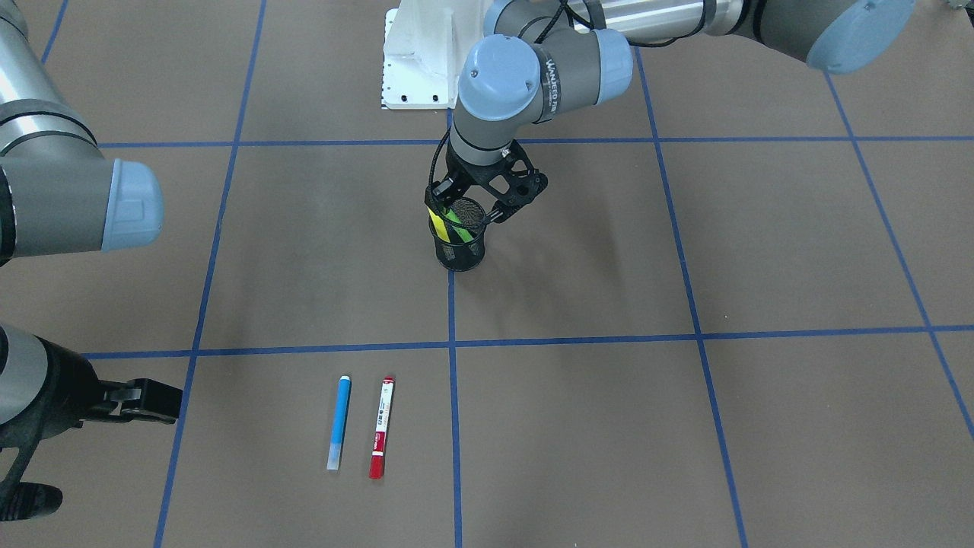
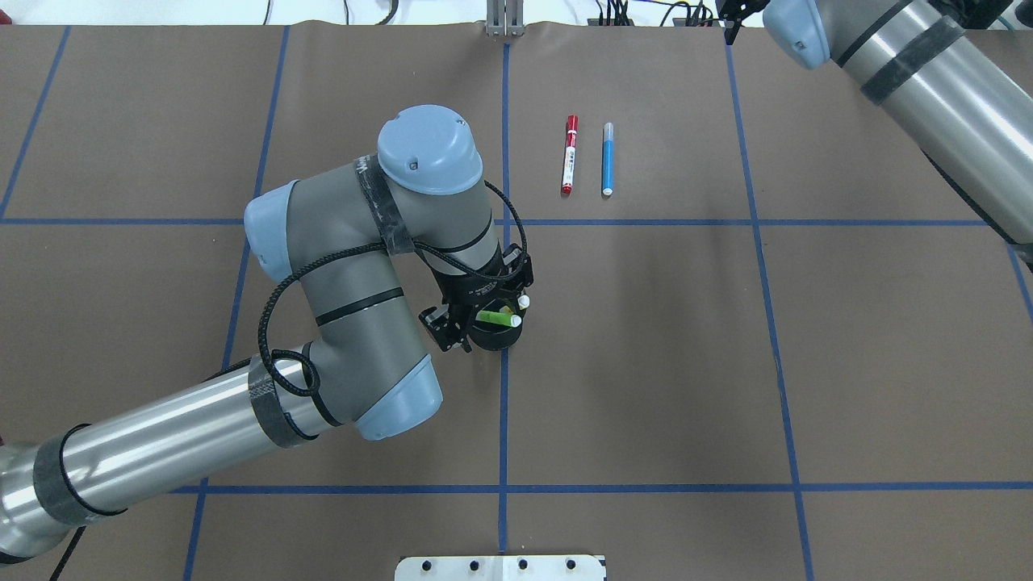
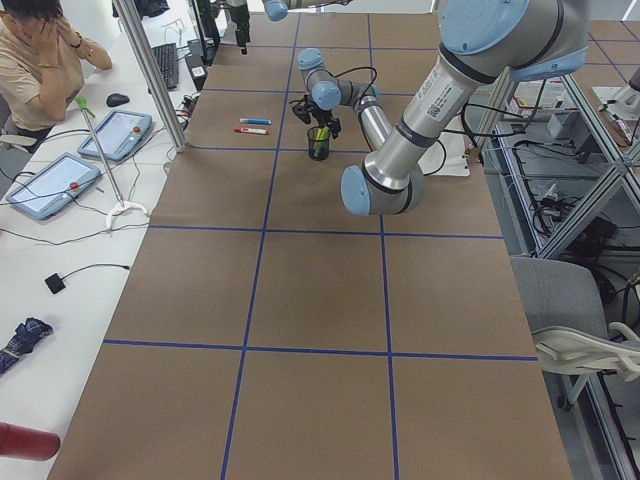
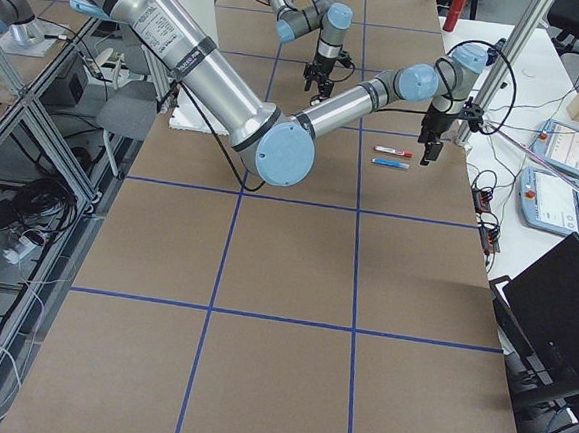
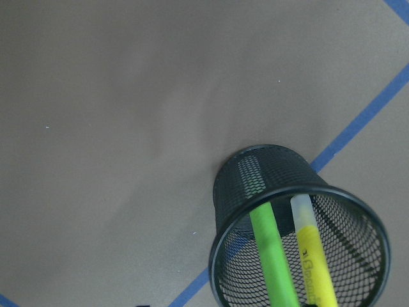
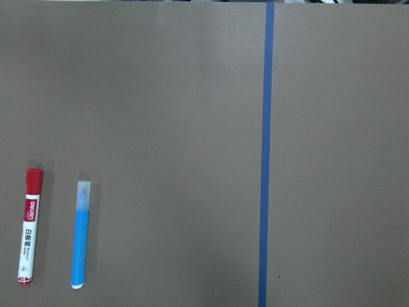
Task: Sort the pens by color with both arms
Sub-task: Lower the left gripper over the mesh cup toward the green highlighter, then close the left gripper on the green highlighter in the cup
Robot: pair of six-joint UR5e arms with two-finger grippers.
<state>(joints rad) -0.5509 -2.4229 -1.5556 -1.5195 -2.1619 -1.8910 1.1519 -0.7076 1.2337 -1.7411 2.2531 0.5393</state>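
A robotics laboratory with a test bench.
The bench (image 3: 320, 290) is covered with brown paper and divided by a blue tape grid (image 3: 265, 229). The left arm (image 2: 202, 420) and the right arm (image 2: 928, 89) reach over it. An aluminium profile post (image 3: 150, 75) stands at its edge, and a person (image 3: 35, 60) sits at a white side table (image 3: 60, 260) with control tablets (image 3: 120, 135).

Brown table (image 4: 285, 276) with blue tape grid, two robot arms, two pens

Near, large right arm (image 4: 201, 69) runs from the top left corner, elbow low over the table, and its right gripper (image 4: 427, 152) hangs near a red pen (image 4: 386, 151) and a blue pen (image 4: 391, 163) lying side by side; far, small left arm (image 4: 337, 20) with left gripper (image 4: 315, 78) pointing down; side bench at right with tablets (image 4: 566, 148) and a laptop (image 4: 564, 298)
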